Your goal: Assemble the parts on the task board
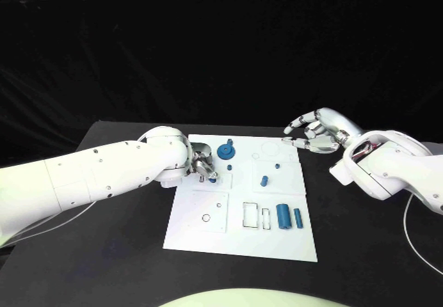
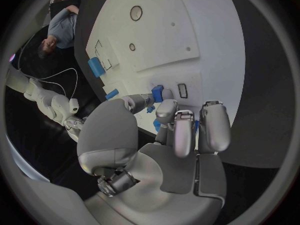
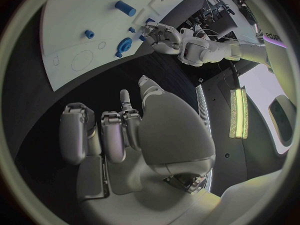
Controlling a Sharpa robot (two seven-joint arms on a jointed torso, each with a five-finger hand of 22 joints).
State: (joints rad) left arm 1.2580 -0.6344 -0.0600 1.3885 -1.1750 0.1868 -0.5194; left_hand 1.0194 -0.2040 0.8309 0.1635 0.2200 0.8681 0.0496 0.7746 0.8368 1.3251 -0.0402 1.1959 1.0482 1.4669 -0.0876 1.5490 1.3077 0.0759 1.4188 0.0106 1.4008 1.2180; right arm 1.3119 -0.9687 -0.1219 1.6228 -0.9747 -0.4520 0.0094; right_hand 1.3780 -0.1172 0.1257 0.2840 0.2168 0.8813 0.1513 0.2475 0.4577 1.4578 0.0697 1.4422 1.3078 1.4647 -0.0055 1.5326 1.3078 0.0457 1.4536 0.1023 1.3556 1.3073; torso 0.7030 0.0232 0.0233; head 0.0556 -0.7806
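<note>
Near the task board's (image 1: 242,243) front edge lie two blue cylinders (image 1: 290,216). At its left edge the left hand (image 1: 201,165) curls over a small blue part (image 2: 157,93); whether it grips it I cannot tell, so it should lower slowly and keep the part upright. The left wrist view shows the fingertips' contact. At the far right corner, the right hand (image 1: 314,131) hovers, fingers curled, empty.

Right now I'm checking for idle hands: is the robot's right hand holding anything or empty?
Empty. The right hand hovers off the white task board's far corner, fingers curled, nothing between them.
</note>
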